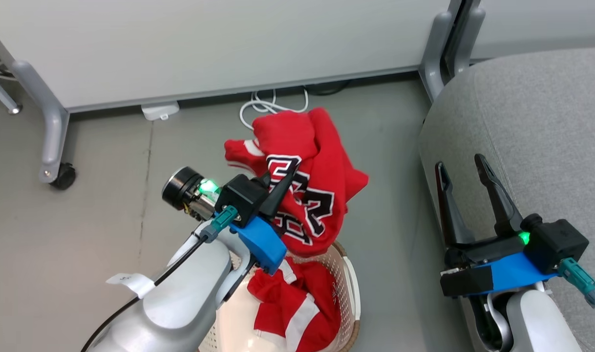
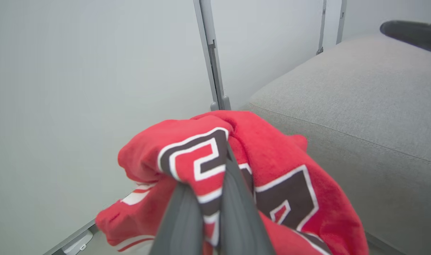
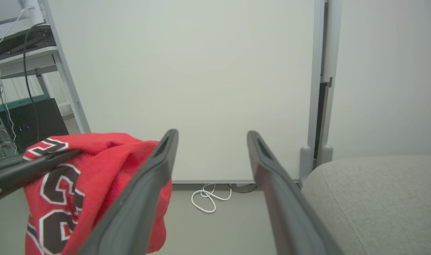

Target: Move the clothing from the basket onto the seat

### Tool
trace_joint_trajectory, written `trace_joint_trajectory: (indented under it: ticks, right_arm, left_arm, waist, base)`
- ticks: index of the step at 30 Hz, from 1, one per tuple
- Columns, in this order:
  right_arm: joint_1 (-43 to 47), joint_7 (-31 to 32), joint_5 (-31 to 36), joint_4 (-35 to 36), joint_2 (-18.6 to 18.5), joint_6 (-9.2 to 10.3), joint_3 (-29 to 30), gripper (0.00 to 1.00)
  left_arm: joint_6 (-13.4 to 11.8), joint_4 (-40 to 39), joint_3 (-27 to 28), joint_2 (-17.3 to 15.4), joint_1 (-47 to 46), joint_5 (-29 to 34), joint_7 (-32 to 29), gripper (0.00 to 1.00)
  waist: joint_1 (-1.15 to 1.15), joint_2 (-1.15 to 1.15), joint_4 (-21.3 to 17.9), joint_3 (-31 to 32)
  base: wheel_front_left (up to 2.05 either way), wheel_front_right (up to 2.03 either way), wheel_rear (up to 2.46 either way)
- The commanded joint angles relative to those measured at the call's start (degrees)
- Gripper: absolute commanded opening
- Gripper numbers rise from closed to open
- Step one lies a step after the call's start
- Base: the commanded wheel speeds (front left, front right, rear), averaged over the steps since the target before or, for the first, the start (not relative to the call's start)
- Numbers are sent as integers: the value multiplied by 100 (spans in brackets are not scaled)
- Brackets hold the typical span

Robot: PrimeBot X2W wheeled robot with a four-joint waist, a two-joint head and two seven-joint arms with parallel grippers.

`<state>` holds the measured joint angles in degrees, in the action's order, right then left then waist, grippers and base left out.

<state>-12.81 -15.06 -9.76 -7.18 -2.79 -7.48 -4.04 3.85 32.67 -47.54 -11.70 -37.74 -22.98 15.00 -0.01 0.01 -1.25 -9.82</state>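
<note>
Left tool (image 1: 280,182) clamps clothing (image 1: 322,161) above basket (image 1: 349,288); right tool (image 1: 459,162) spread wide by seat (image 1: 546,122); white cable (image 1: 273,105) beyond.

The left arm reaches forward from the lower left, pale forearm angled inward. The left gripper (image 1: 282,185) has its two dark fingers pinched together on the clothing (image 1: 322,161). The right gripper (image 1: 459,164) sits at the lower right, fingers spread wide and pointing ahead.
</note>
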Motion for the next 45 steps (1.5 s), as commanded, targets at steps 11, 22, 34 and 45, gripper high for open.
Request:
trace_joint_trajectory:
  ticks: [11, 22, 34, 45]
  right_arm:
    - [231, -18, -151, -41, -18, -3, -51, 100]
    - [382, -17, -317, 258, -20, -3, -657, 100]
    - [330, -12, -457, 324, -20, -3, -1787, 100]
    - [87, -12, -603, -27, -18, -3, -2092, 100]
  left_arm:
    - [60, -1039, 383, 36, -116, 427, 26, 0]
    - [125, -1145, 400, 70, -120, 496, 26, 0]
    - [172, -1071, 352, 231, -45, 579, 26, 0]
    - [223, -1099, 295, 394, 29, 674, 26, 0]
  waist:
    - [1, -1, 57, 375]
    - [1, -1, 29, 504]
    - [1, -1, 170, 553]
    - [1, -1, 336, 552]
  base:
    - [0, 0, 0]
    - [0, 0, 0]
    - [0, 0, 0]
    - [0, 0, 0]
